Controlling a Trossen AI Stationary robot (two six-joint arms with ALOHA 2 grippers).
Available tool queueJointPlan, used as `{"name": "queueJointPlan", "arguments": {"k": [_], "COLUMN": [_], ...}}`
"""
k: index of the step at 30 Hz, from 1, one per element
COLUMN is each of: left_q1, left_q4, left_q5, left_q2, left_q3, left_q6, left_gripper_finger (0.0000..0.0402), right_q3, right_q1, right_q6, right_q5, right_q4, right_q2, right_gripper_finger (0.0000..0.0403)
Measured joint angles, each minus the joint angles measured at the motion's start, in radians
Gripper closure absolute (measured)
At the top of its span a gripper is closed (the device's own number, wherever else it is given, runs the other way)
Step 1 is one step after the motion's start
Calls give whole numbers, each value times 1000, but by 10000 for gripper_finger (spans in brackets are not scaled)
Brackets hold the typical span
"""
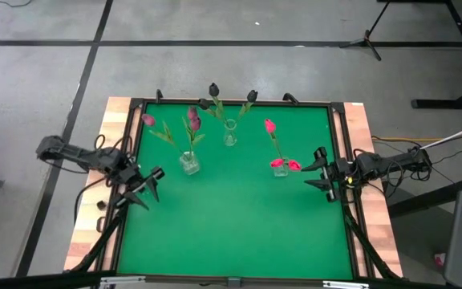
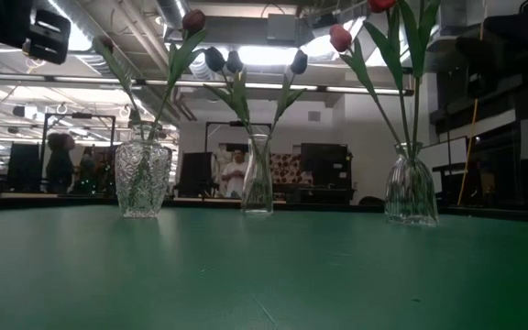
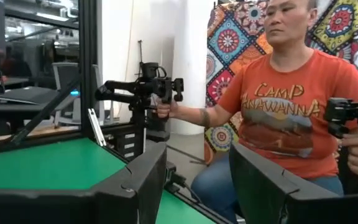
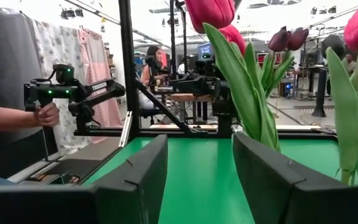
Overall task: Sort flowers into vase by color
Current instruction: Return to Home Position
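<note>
Tulips (image 1: 192, 120) stand in three glass vases on the green desk (image 1: 239, 233), and I see none lying loose on it. Far on the left, the left hand (image 1: 151, 186) hangs over the desk's left edge. It is open, with nothing in it. Next comes the left vase (image 1: 189, 164), which holds the dull pink tulips (image 1: 148, 120). The middle vase (image 1: 230, 135) sits farther back and holds the dark tulips (image 1: 213, 88). To the right, the right vase (image 1: 280, 169) holds the bright red tulips (image 1: 269, 125). The right hand (image 1: 317, 172) is just beside that vase, near the desk's right edge, and it is open and empty too.

The sorting looks done, so I think the job now is just to bring both arms back to rest. The left arm has lots of room. The right arm should back away from the red tulips first, slow and straight, so it does not catch a leaf and tip the vase.
</note>
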State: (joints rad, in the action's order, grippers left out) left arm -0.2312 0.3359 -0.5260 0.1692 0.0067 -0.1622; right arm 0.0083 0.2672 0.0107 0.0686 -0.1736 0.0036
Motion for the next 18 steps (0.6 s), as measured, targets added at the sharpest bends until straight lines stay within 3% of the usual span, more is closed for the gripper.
{"name": "queueJointPlan", "arguments": {"k": [9,18], "left_q1": [245,450], "left_q4": [-16,-29], "left_q5": [-240,-413], "left_q2": [0,0], "left_q3": [0,0], "left_q6": [-12,12], "left_gripper_finger": [230,230], "right_q3": [0,-1], "right_q1": [-61,-303], "right_q6": [-18,33], "right_q5": [71,-152], "right_q4": [59,75], "right_q2": [0,0], "right_gripper_finger": [219,219]}}
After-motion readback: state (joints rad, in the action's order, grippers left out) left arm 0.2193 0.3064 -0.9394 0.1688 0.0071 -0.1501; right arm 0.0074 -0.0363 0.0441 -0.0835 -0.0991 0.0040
